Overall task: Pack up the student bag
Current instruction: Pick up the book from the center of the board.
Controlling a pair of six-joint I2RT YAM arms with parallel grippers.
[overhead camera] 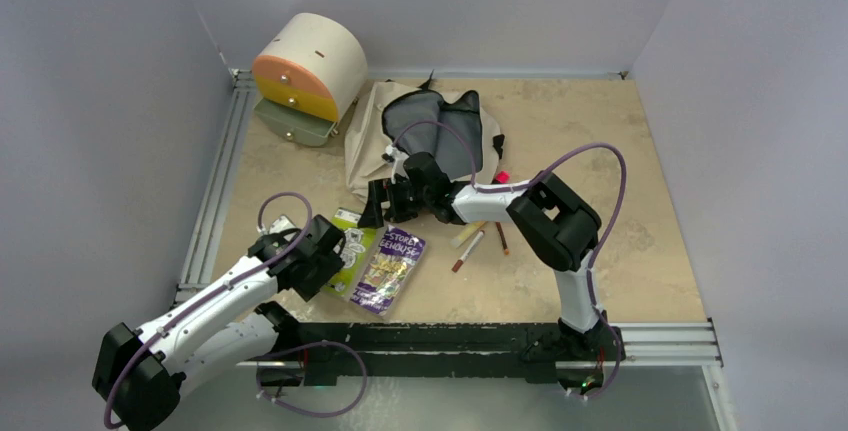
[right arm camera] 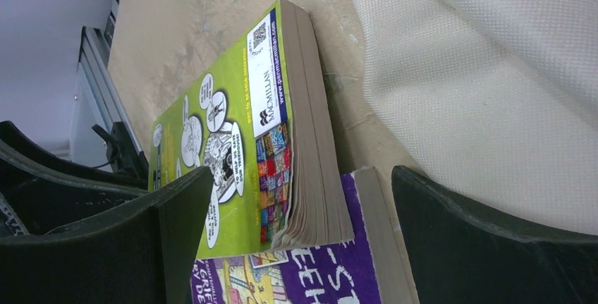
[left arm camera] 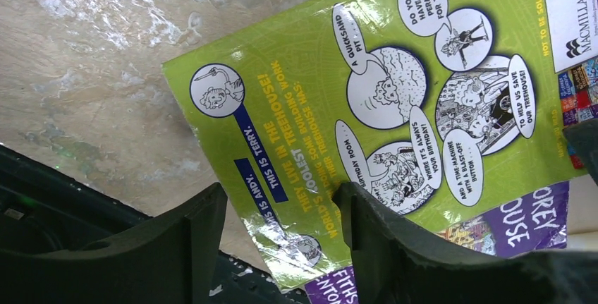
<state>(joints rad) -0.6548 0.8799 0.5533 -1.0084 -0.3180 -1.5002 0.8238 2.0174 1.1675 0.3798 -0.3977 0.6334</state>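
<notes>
1. A robot lab's test cell: plain pale walls (overhead camera: 100, 101) box in a beige tabletop (overhead camera: 640, 201).
2. Metal rails (overhead camera: 215, 191) edge it.
3. Two robot arms (overhead camera: 215, 306) trailing purple cables (overhead camera: 590, 151) are bolted at its near edge.
</notes>
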